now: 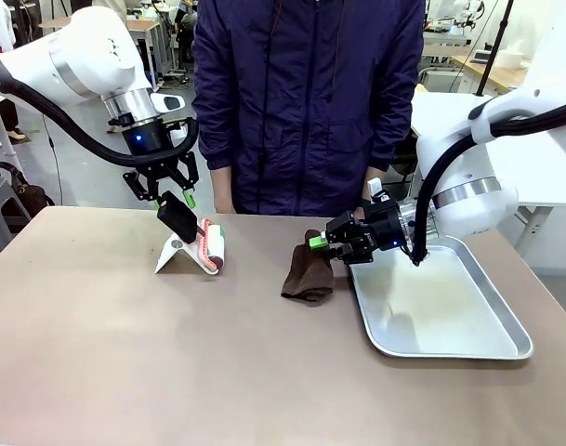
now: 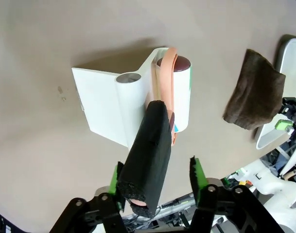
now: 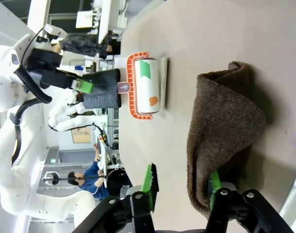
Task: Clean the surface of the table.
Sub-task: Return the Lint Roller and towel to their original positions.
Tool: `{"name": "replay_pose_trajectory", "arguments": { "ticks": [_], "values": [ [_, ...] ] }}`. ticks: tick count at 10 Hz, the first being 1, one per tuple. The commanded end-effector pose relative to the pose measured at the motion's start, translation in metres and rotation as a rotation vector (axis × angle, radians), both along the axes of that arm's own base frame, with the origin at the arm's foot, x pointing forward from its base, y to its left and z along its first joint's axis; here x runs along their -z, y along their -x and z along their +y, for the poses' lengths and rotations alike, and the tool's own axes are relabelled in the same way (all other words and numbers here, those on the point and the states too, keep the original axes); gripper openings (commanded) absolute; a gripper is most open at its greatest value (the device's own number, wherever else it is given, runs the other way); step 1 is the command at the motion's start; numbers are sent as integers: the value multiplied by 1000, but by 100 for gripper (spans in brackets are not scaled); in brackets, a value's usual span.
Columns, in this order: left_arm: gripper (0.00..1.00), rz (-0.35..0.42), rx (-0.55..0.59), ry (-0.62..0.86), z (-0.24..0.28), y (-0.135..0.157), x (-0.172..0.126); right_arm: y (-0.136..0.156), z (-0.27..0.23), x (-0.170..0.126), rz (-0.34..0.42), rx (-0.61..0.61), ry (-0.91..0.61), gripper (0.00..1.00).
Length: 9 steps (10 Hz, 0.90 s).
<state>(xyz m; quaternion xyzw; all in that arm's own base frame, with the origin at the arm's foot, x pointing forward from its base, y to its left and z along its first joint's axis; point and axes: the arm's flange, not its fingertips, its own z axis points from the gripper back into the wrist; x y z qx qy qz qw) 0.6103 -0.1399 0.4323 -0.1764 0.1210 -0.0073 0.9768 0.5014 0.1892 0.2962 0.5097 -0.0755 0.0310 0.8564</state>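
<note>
A: Where does the bench (image 1: 125,372) sit?

B: It fills the near half of the front view, a matte brownish-taupe top running from the robot's side across to the person (image 1: 306,102) in a dark purple jacket at the far edge. A small dark speck marks the top in the left wrist view.

A: What lies on it?

B: Left of the middle, a lint roller (image 1: 213,245) with a white roll and an orange-pink frame, resting against its white stand (image 1: 176,253). Its black foam handle (image 1: 177,216) tilts up and to the left. Just right of the middle lies a crumpled brown cloth (image 1: 309,274). At the right, a silver metal tray (image 1: 478,348), its far-left corner close to the cloth.

A: The left pincer (image 1: 170,198)?

B: It hangs from the left arm above the roller. In the left wrist view the handle lies against one green pad (image 2: 113,180) while the other pad stands off it with a gap, so the jaws are apart and not clamping it.

A: And the right pincer (image 1: 331,246)?

B: It reaches in low from the right, over the tray's far-left corner, at the cloth's far edge. In the right wrist view its green pads (image 3: 149,180) stand apart; one is pressed into the cloth's fold, the other is clear of it. The jaws are parted, not squeezing the cloth.
</note>
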Motion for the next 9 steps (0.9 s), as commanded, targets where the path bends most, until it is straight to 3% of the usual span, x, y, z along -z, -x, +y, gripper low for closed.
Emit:
{"name": "replay_pose_trajectory", "arguments": {
  "ticks": [1, 5, 9],
  "values": [
    [100, -7, -25, -31, 5, -1, -7, -6, -2, -2, 30, -17, 12, 100],
    [100, -24, -10, -24, 21, 15, -13, -3, 7, -13, 4, -55, 132, 100],
    [100, -50, 31, 30, 45, 47, -21, -7, 38, -60, -13, -175, 568, 100]
  ]
}}
